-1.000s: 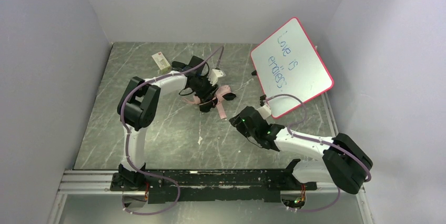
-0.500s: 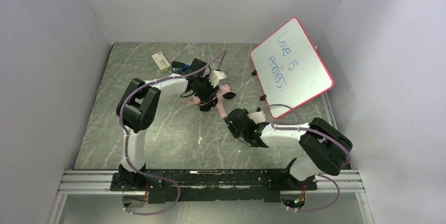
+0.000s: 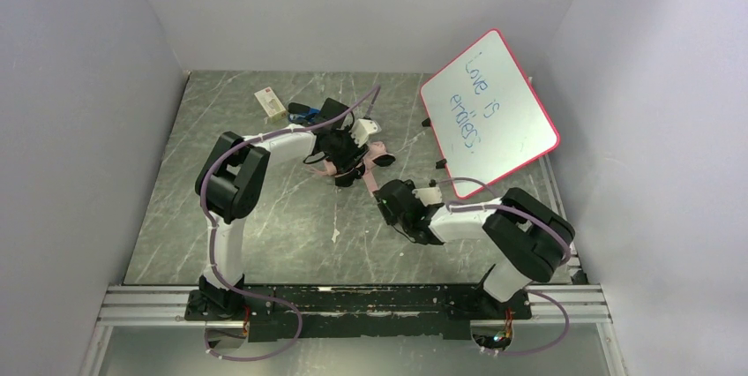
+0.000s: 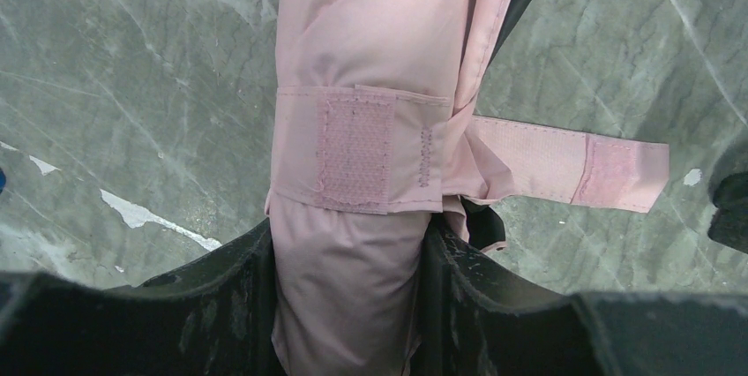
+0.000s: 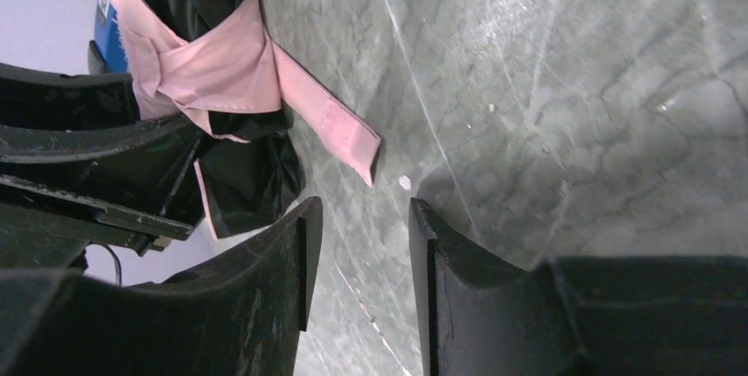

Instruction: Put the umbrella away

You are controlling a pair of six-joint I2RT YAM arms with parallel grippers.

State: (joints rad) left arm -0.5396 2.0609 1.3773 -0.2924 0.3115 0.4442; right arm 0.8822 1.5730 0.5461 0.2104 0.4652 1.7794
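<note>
I have the left arm stretched up to the middle of the top view, left end effector (image 4: 351, 248) pinching the umbrella (image 4: 370, 32) from both sides. The right arm folds in from the lower right, right end effector (image 5: 357, 217) low, fingers slightly apart, holding nothing.

A grey-green marbled counter (image 3: 265, 217) with pale veins fills the floor of a white-walled enclosure. At its far right a pink-framed whiteboard (image 3: 488, 111) stands tilted, with blue handwriting that begins "Love is". Near the far left lies a small pale box (image 3: 271, 103) with a red mark on its top. Just beside it is a small blue object (image 3: 295, 111), too small to identify. A white scrap (image 3: 335, 236) lies near the middle. A metal rail (image 3: 141, 301) runs along the near edge.
</note>
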